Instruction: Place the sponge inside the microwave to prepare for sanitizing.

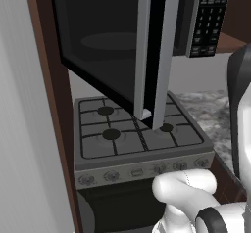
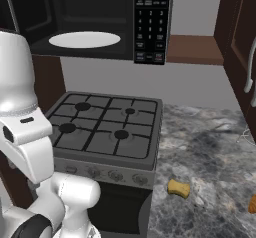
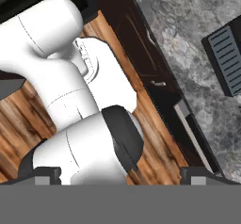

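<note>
Yellowish-tan, the small soft sponge block (image 2: 178,188) lies on the grey marbled stone counter (image 2: 210,147), near its front edge and just right of the grey four-burner gas stove (image 2: 107,127). In the hand view, the two dark fingertips of the gripper (image 3: 120,173) stand spread wide at the bottom corners, holding nothing. Beyond and above the stove hangs the black microwave (image 2: 95,19), its silver-framed door (image 1: 154,51) swung open, exposing the white round turntable plate (image 2: 85,39) beside the black button panel (image 2: 151,19).

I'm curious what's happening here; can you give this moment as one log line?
sponge: lying on counter, right of stove | microwave: door open, plate bare | jaws: open, holding nothing
</note>
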